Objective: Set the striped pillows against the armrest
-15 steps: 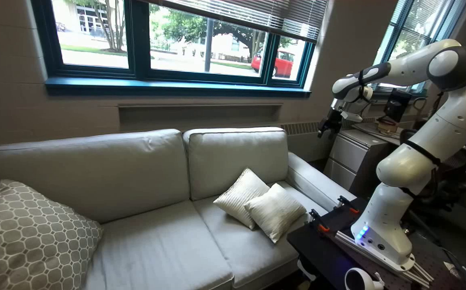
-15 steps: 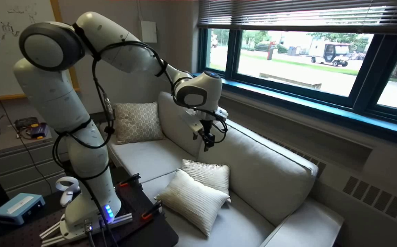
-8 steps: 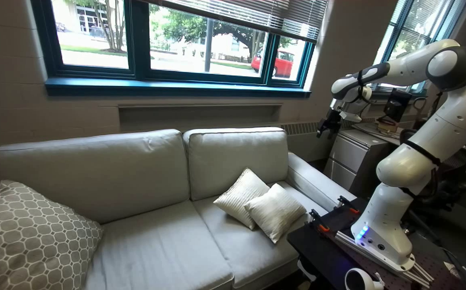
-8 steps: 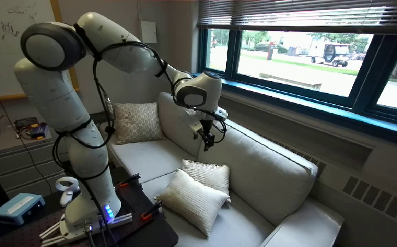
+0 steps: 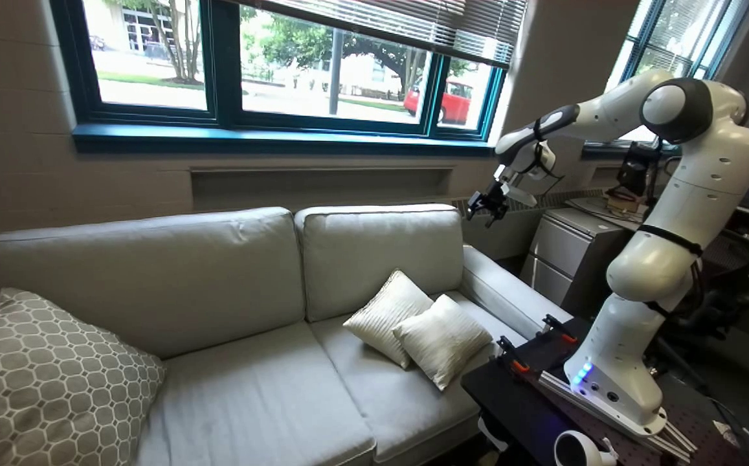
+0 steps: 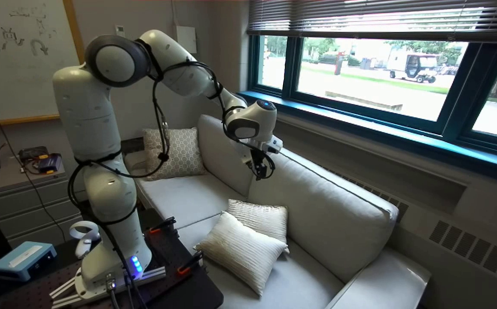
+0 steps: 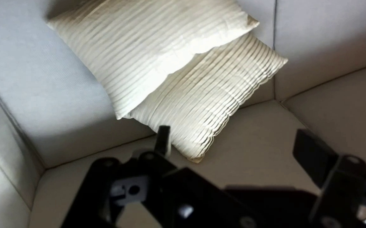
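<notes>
Okay, in an exterior view, left to right: lattice pillow [image 5: 57,382] at eight o'clock on the sofa [image 5: 134,278]; rear striped pillow [image 5: 384,317] at six; front striped pillow [image 5: 443,340] at five, overlapping the rear one, both on the seat [image 5: 380,398]; gripper [image 5: 481,216] at three, in the air, jaws spread (wide gap in the wrist view); armrest [image 5: 509,292] at four, strip of seat between it and both striped pillows.
</notes>
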Controlling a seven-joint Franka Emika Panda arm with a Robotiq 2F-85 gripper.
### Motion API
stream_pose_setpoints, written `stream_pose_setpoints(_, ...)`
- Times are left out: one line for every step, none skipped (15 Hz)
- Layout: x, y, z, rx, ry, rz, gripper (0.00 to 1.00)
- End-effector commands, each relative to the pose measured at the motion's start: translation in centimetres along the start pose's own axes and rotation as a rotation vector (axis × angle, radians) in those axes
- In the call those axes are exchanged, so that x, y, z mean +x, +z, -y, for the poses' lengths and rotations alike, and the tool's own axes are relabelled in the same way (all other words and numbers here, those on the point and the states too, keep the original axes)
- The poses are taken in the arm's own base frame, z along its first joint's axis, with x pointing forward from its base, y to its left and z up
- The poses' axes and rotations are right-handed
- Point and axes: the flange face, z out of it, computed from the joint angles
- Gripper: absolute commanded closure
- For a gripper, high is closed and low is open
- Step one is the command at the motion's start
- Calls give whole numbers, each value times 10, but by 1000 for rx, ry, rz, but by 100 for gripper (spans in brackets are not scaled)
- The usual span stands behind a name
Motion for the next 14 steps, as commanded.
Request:
stream_pose_setpoints(45,36,13,48,125,-10,0)
stream_pose_setpoints(54,46,13,48,157,1,0)
stream_pose_setpoints(29,32,13,33,91,1,0)
stream_pose_setpoints(37,42,13,32,113,8,0)
stream_pose_setpoints(43,50,13,30,125,14,0)
stream_pose_setpoints(47,54,11,29,130,17,0)
stream_pose_setpoints(49,55,10,29,133,17,0)
stream_pose_setpoints(50,55,9,29,135,14,0)
stream_pose_setpoints(50,52,5,29,152,0,0)
stream_pose_setpoints(52,55,2,40,159,3,0)
stream_pose_setpoints(58,62,-2,52,175,4,0)
stream_pose_setpoints(61,70,-6,62,190,9,0)
stream_pose_setpoints(66,83,-9,74,205,26,0)
stream_pose_setpoints(68,95,-12,81,214,47,0)
